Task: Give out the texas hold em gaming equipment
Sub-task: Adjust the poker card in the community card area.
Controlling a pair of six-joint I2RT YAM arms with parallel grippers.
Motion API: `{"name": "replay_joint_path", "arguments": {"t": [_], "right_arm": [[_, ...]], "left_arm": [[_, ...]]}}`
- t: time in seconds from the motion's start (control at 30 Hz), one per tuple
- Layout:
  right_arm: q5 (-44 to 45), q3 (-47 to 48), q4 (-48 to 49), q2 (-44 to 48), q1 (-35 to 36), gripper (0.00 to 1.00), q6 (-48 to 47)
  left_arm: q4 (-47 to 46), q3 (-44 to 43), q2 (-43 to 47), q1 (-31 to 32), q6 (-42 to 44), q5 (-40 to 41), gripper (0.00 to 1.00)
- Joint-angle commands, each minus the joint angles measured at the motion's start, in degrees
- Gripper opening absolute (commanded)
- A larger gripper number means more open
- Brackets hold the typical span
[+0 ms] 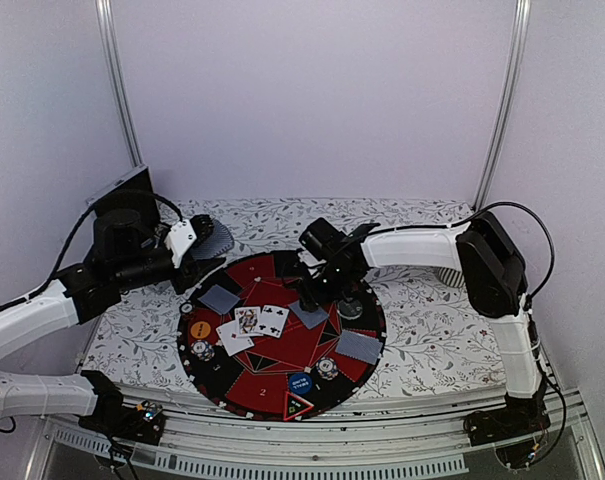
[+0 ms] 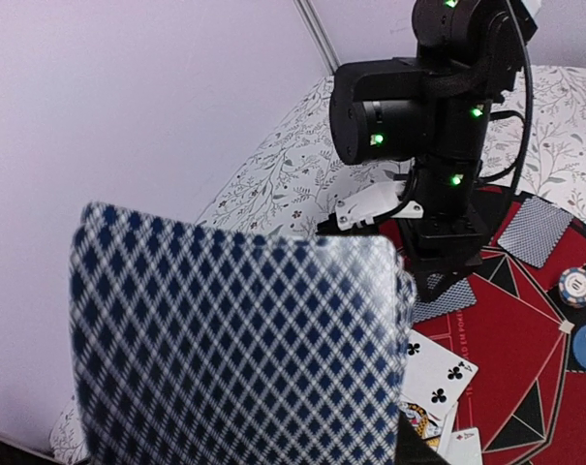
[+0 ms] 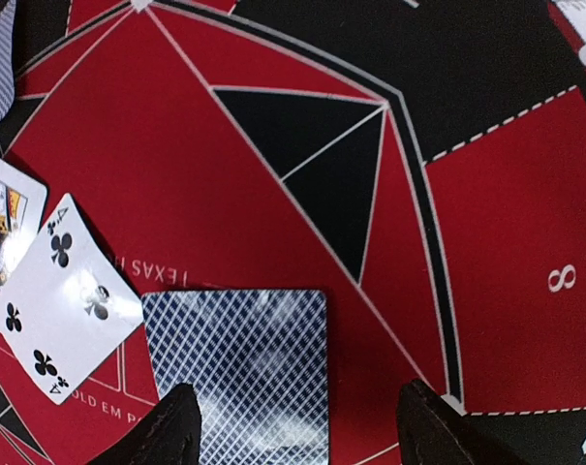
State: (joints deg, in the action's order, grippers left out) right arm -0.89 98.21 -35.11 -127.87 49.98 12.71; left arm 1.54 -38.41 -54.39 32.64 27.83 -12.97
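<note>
Blue-backed deck [image 2: 239, 349] sits clamped in my left gripper [image 1: 204, 245], raised just off the left edge of the round red-and-black mat [image 1: 282, 350]. Over the mat's middle my right gripper [image 3: 302, 431] hangs with jaws wide apart, holding nothing. A face-down card [image 3: 239, 363] lies flat on the mat beneath them, with the four of clubs [image 3: 65, 300] face up beside it. At the mat's near rim I see the blue button [image 1: 300, 383], the triangle marker [image 1: 297, 405] and a chip [image 1: 327, 368].

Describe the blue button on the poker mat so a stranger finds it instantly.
Find the round red-and-black mat mid-table and go to its near edge. The blue button lies there beside the triangle marker; it is the only blue disc.
</note>
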Motion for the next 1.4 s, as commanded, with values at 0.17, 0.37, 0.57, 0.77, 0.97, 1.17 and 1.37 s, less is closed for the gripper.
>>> {"name": "replay_joint_path", "arguments": {"t": [0.17, 0.37, 0.57, 0.77, 0.97, 1.17, 1.37], "right_arm": [[6.8, 5.5, -4.1, -0.5, 1.1, 0.66, -2.9], [-4.3, 0.9, 5.3, 3.8, 6.5, 0.63, -7.3], [-17.7, 0.9, 14.9, 1.0, 6.8, 0.55, -6.8], [-21.5, 10.7, 14.7, -7.9, 6.9, 0.36, -7.1], [-24.1, 14.8, 10.9, -14.2, 6.9, 0.26, -9.1], [-21.1, 13.8, 7.5, -15.2, 6.9, 0.16, -9.7], [-16.3, 3.9, 6.8, -7.7, 6.9, 0.16, -14.1]], "left_arm": [[-1.1, 0.2, -0.3, 0.8, 0.2, 0.0, 0.42], [-1.9, 0.3, 0.1, 0.8, 0.0, 1.6, 0.42], [-4.4, 0.4, -0.1, 0.5, -1.0, 7.4, 0.42], [-7.1, 0.6, -1.2, -1.0, -2.0, 13.0, 0.42], [-7.1, 0.5, -1.4, -1.4, -2.2, 12.9, 0.42], [-7.2, 0.6, -1.4, -1.6, -2.2, 12.8, 0.42], [-7.2, 0.6, -1.4, -1.8, -2.2, 12.4, 0.42]]}}
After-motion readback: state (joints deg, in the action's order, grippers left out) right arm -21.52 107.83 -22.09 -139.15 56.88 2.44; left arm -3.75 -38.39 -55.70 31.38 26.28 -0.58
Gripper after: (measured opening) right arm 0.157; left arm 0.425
